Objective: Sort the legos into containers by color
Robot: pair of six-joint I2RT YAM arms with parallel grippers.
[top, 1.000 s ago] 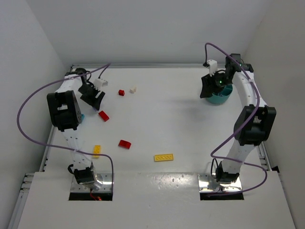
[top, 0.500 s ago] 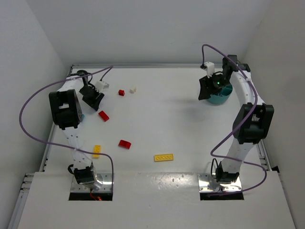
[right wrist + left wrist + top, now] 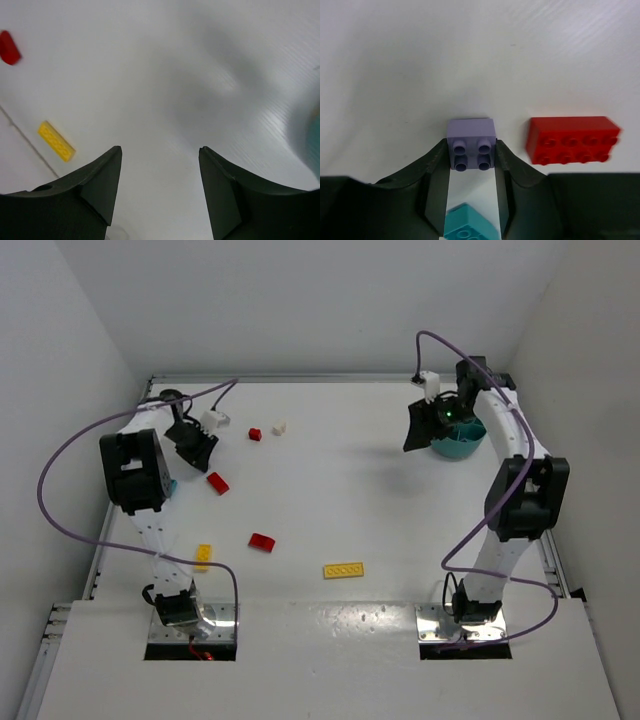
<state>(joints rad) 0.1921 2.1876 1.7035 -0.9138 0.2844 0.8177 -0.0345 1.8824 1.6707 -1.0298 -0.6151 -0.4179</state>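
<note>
Purple square studded plastic brick [image 3: 471, 134] at far left of white table [image 3: 350, 490], pinched between the two dark fingers [image 3: 435, 167] of left gripper [image 3: 471, 150], jaws closed on its sides, studs facing the wrist camera. Cannot tell whether lifted or resting on the surface. Just right of it in the left wrist view, not touching, long red studded plastic brick [image 3: 572, 140], lying flat with studs up. Light blue plastic brick [image 3: 469, 226] lower between the same fingers, partly cut by the frame edge. Farther along the back in the top view, small red plastic brick [image 3: 255, 434] and small white plastic brick [image 3: 279, 427], near each other but apart. Toward the near edge, short red plastic brick [image 3: 262, 541], with small yellow plastic brick [image 3: 203, 556] to its left and flat yellow studded plastic plate [image 3: 343, 570] to its right, all apart from one another. Round teal plastic tub [image 3: 458, 447] at far right of table, well apart from every loose brick, its inside mostly hidden by the arm. Right gripper [image 3: 160, 155] held above the table just beside the tub on its left, jaws spread wide, nothing between them. Yellow plate and a blurred red brick visible far off in the right wrist view.
</note>
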